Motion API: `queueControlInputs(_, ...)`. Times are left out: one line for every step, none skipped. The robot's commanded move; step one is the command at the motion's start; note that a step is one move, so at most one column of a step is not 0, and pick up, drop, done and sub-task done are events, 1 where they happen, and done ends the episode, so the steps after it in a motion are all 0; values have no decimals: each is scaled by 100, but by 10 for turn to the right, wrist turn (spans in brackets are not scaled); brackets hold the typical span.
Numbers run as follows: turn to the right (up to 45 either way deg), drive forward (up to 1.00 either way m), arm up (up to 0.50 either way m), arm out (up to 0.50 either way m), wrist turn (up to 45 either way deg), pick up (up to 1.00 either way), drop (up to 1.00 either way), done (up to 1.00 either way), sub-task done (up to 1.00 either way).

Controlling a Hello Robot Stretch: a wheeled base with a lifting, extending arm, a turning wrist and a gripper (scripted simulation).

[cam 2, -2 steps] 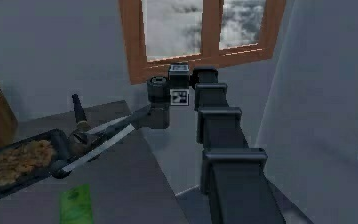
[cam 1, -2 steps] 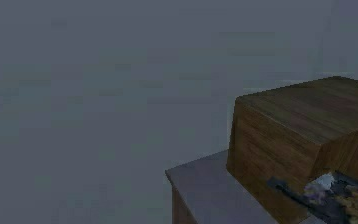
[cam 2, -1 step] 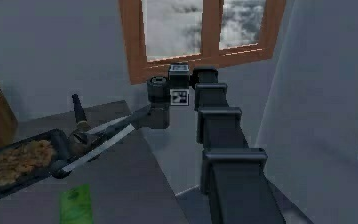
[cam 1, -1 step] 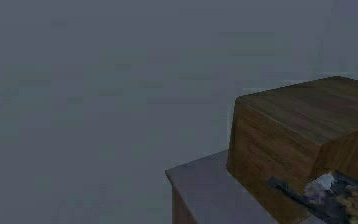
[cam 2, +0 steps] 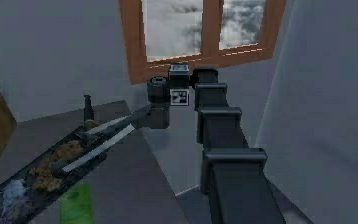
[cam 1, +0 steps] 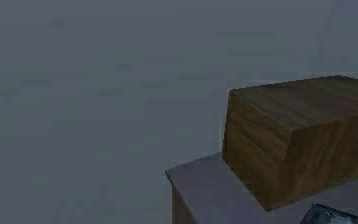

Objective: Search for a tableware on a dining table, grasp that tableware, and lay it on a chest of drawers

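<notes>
Grey tabletop (cam 2: 137,188) below window (cam 2: 202,25): tool (cam 2: 107,127) near dark tray (cam 2: 7,186); its hold cannot be told. Probably placing; next, lower onto bare patch.

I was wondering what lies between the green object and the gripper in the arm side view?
In the arm side view, a pale, slim thing lies slanted between the green object and the gripper.

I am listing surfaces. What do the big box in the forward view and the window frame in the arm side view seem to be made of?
The box looks like wood, matte brown, with grain streaks on its faces. The window frame looks reddish-brown, perhaps wood or painted trim; no grain is visible.
</notes>
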Motion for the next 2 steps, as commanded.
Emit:
queueControlInputs(0,0,0,-10,0,0,0,0,0)
queueControlInputs(0,0,0,0,0,0,0,100,0)
